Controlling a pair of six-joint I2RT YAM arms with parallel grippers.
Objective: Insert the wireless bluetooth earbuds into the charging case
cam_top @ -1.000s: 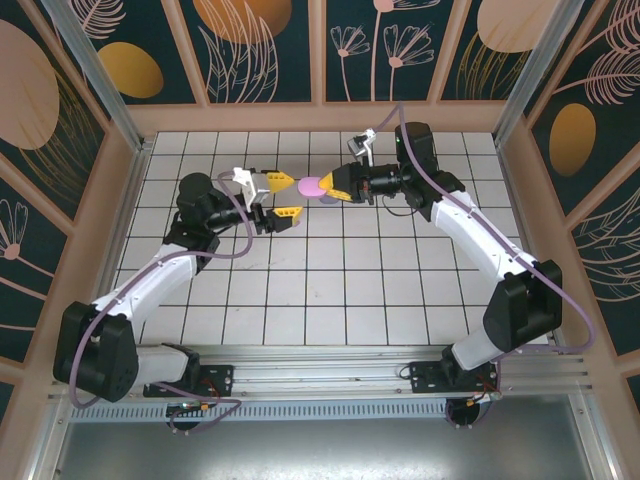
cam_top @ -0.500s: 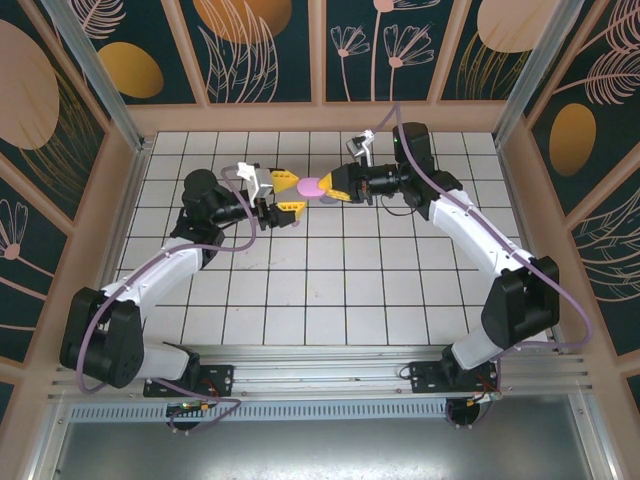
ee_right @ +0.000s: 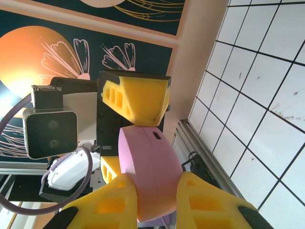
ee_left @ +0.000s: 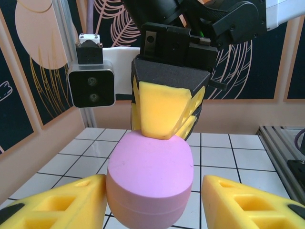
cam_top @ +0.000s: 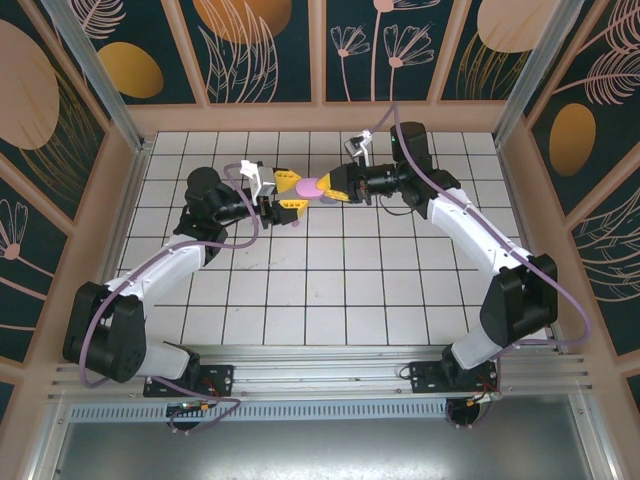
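A pink charging case (cam_top: 311, 186), lid closed, hangs in the air over the far middle of the tiled table. My right gripper (cam_top: 326, 187) is shut on it, one yellow finger on each flat side (ee_right: 150, 171). My left gripper (cam_top: 291, 192) reaches in from the left and straddles the case's other end. In the left wrist view the case (ee_left: 150, 176) sits between my fingers: the left pad (ee_left: 71, 202) touches it and the right pad (ee_left: 238, 202) stands a little apart. The jaws are open. A small pink piece, most likely an earbud, shows on the table just below my left gripper's near finger.
The white gridded table (cam_top: 330, 290) lies below both arms, boxed in by wooden walls (cam_top: 128, 200). An aluminium rail (cam_top: 330, 362) with the arm bases runs along the near edge. The right gripper's finger (ee_left: 164, 112) fills the space just above the case.
My left gripper has moved right and slightly back to the case and narrowed its jaws around it. The right gripper has kept holding the case almost still.
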